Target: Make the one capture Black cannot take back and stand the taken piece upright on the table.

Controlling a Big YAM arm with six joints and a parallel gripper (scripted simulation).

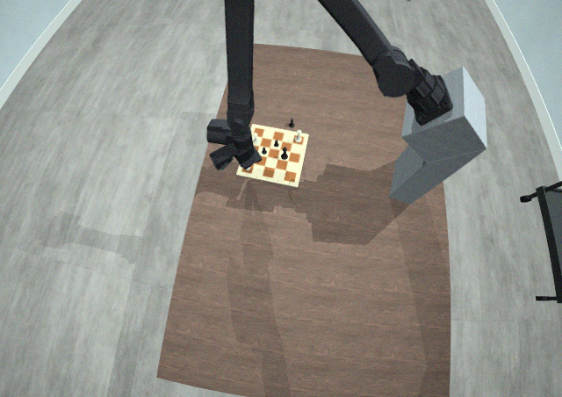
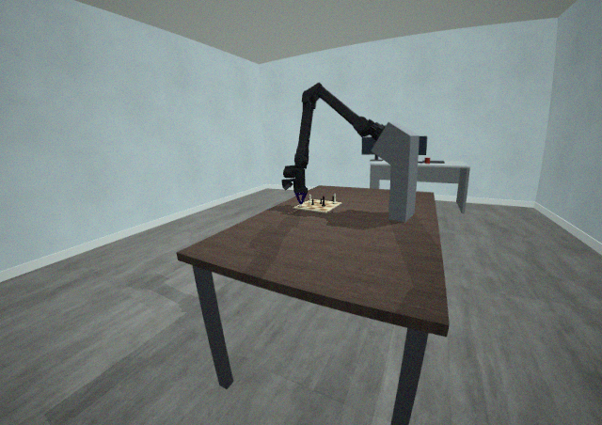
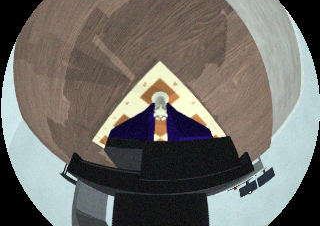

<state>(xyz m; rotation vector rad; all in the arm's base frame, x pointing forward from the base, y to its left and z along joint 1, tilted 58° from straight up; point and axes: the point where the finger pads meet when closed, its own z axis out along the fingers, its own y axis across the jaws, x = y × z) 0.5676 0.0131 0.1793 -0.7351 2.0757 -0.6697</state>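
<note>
Hand (image 3: 160,121) closed on a white piece (image 3: 160,104) low over the near corner of the board (image 1: 290,177), presumably the capturing piece, with a black piece (image 1: 291,122) already standing upright on the bench (image 1: 317,270) beside the board.

Your arm (image 1: 239,57) reaches out and drops steeply, wrist pointing down, with the gripper (image 3: 160,121) clamped on a white piece (image 3: 160,101).
</note>
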